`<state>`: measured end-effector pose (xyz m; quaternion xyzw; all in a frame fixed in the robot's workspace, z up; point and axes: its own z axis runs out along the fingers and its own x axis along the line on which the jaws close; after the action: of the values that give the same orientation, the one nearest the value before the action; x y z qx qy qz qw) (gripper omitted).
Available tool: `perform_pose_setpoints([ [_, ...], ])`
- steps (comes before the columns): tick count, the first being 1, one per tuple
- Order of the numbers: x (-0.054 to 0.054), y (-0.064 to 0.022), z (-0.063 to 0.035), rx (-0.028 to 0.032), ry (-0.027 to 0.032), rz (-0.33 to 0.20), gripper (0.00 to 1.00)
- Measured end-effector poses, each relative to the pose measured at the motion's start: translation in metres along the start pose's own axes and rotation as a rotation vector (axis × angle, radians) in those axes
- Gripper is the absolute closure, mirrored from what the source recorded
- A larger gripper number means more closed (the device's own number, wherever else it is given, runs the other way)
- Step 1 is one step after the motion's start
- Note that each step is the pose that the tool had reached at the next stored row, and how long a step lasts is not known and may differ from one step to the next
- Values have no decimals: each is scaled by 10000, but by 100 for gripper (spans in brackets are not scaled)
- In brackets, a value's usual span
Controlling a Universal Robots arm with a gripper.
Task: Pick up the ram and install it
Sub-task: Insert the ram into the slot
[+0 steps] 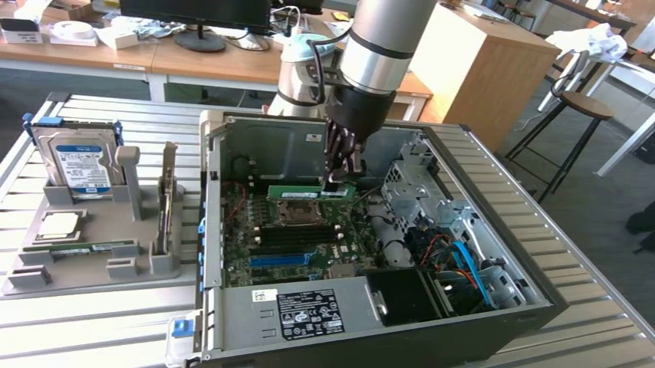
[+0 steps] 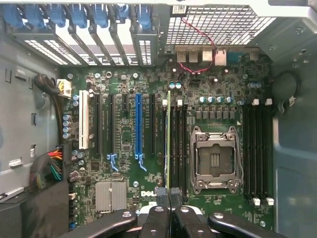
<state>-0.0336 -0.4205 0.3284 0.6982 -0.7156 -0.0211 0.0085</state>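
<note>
At the exterior view's left, a grey holder tray (image 1: 31,280) sat on the slatted metal table (image 1: 573,253). A hard drive (image 1: 77,161) with a blue label stood upright at the tray's far end. Nearer lay a processor chip (image 1: 60,225), and nearer again a second green stick (image 1: 92,247) rested flat in its groove. At the tray's right edge, an expansion card (image 1: 167,201) stood on edge.

Right of the tray lay the open computer case (image 1: 220,307), with the motherboard (image 1: 268,261) facing up. The arm came down from the far side into the case. The gripper (image 1: 340,182) had its fingers clamped on the ram (image 1: 312,192), pinching the stick at its right end. The ram hung level, with its long edge across the case, above the memory slots on the near side of the processor socket (image 1: 304,208).

In the wrist view the ram (image 2: 169,144) showed edge-on, running straight out from the gripper (image 2: 170,192). It lay in line with the black memory slots (image 2: 178,144) between the blue slot (image 2: 138,124) and the processor socket (image 2: 216,158). Whether it touched a slot could not be told.

Farther right in the case were the metal drive cage (image 1: 419,195) and blue cables (image 1: 465,257). A stool (image 1: 573,115) stood on the floor at the far right.
</note>
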Motion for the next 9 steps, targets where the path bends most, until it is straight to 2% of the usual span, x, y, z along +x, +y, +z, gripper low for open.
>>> perform_pose_setpoints([
  [9,2,-5,122,0,0,-1,89],
])
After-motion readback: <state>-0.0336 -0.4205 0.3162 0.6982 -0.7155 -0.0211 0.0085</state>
